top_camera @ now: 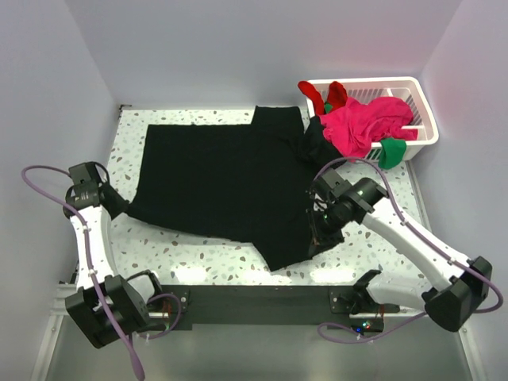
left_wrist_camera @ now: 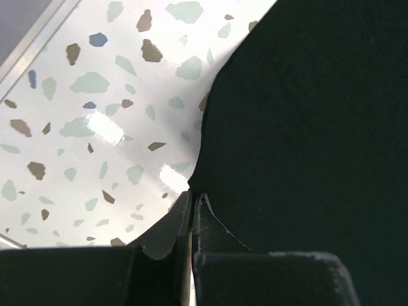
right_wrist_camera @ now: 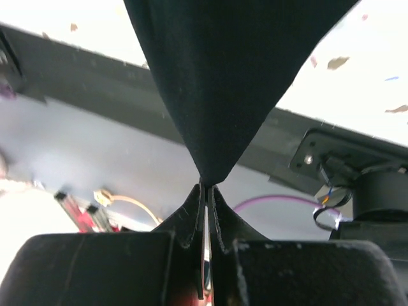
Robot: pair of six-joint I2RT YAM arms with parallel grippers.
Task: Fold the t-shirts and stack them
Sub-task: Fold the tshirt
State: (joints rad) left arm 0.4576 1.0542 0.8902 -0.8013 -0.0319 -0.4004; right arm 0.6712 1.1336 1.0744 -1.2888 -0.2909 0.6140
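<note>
L pincer (left_wrist_camera: 192, 199) clamped on black t-shirt (top_camera: 222, 175) edge, 9 o'clock; R pincer (right_wrist_camera: 205, 186) pinching hem, 4 o'clock, above bench (top_camera: 182, 254).

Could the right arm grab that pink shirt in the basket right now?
Probably not yet. The right gripper is shut on the black shirt, so it would have to let go first. Otherwise nothing seems to stand between it and the pink shirt in the basket.

Probably a robotics lab: plain grey walls (top_camera: 238, 48) enclose a speckled table (top_camera: 182, 250) carrying two bolted robot arms (top_camera: 94, 238).
</note>
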